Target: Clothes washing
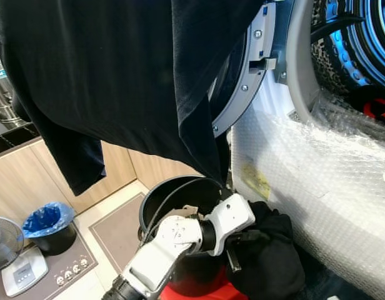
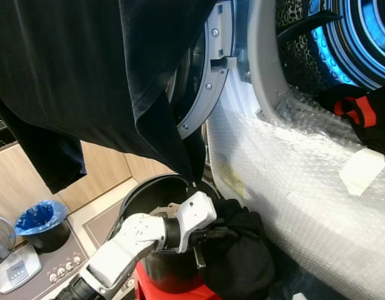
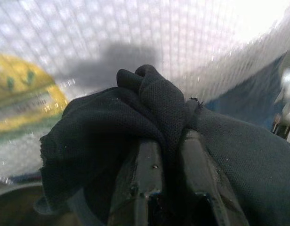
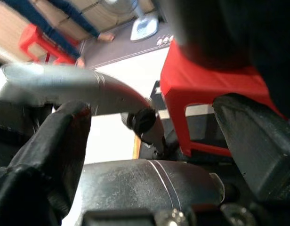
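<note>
My left gripper (image 1: 235,245) is shut on a bunched black garment (image 1: 267,256) that hangs beside a black bucket (image 1: 160,195) below the washer's opening. In the left wrist view the cloth (image 3: 135,113) is pinched between the two fingers (image 3: 146,179). A large black garment (image 1: 117,69) hangs across the upper part of the eye views, its lowest tip reaching down to the bucket. What holds it up is hidden. My right gripper (image 4: 154,136) points more sideways than down with its fingers wide apart and nothing between them.
The washer's round door (image 1: 245,81) stands open and its front is wrapped in bubble wrap (image 1: 317,175). A black and red item (image 1: 375,105) lies in the drum. The bucket stands on a red stool (image 4: 206,84). A blue-lined bin (image 1: 47,222), a scale (image 1: 22,271) and a fan (image 1: 2,241) sit on the floor at left.
</note>
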{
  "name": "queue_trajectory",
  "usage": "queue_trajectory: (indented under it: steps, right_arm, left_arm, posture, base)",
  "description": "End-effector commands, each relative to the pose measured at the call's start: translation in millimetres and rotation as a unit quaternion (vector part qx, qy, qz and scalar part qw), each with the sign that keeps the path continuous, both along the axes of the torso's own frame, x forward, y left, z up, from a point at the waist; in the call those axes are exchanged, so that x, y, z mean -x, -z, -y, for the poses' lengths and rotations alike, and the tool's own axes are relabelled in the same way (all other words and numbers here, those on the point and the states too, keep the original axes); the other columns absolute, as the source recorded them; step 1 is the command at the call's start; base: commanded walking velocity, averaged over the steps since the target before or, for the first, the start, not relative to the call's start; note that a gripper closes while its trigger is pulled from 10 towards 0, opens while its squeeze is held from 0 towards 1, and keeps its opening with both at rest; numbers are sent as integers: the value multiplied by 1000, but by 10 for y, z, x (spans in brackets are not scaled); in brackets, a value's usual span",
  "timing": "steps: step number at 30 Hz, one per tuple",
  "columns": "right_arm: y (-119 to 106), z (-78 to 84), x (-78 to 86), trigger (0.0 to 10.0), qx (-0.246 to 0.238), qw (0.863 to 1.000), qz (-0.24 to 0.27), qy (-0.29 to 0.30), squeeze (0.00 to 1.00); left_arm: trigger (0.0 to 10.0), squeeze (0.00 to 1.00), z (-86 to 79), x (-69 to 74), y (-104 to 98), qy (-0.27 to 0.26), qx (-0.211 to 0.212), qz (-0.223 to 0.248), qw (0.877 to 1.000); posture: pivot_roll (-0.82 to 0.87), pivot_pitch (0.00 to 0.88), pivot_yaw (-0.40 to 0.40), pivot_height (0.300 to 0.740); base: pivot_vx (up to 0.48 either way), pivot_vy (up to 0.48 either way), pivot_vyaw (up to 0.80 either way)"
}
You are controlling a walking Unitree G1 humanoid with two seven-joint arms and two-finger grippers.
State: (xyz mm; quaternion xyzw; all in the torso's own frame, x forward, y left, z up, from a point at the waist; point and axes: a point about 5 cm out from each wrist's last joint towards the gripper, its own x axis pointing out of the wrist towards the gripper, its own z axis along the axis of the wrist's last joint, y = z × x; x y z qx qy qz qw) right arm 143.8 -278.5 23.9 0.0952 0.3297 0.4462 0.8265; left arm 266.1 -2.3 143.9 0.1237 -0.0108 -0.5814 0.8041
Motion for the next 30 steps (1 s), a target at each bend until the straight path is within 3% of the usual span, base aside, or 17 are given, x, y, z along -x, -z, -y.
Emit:
queue_trajectory:
  steps: [1,8,14,17,25,28,30]
  right_arm:
    - [-103,86,-28,10000,0,999,11,35,0]
    - [-211,311,-32,10000,-8,990,19,137,0]
    - [-257,297,-2,10000,-8,987,27,160,0]
    - [-292,110,-16,10000,-35,986,33,161,0]
    - [-294,-141,-76,10000,-51,985,47,157,0]
    - [-278,-398,-125,10000,-66,980,58,178,0]
    - [-277,-416,-130,10000,-68,979,56,186,0]
  left_arm:
    - [10000,0,0,-1,54,-10,-9,13,1000]
    - [10000,0,55,-24,119,-27,-12,7,1000]
    - [10000,0,70,-74,178,-46,-20,-1,999]
    - [10000,0,103,-130,183,-69,-18,-7,997]
    - [10000,0,149,-190,152,-86,-14,-6,996]
    - [10000,0,250,-189,84,-85,2,-6,996]
    - [10000,0,264,-185,84,-84,2,-6,996]
  posture:
    - [-154,0,35,740]
    - [-182,0,32,740]
    - [-196,0,31,740]
    - [-199,0,28,740]
    - [-196,0,23,740]
    - [-194,0,23,740]
    - [-194,0,23,740]
  base:
    - [0,0,0]
    - [0,0,0]
    - [0,0,0]
    - [0,0,0]
    - [0,0,0]
    - [0,0,0]
    - [0,0,0]
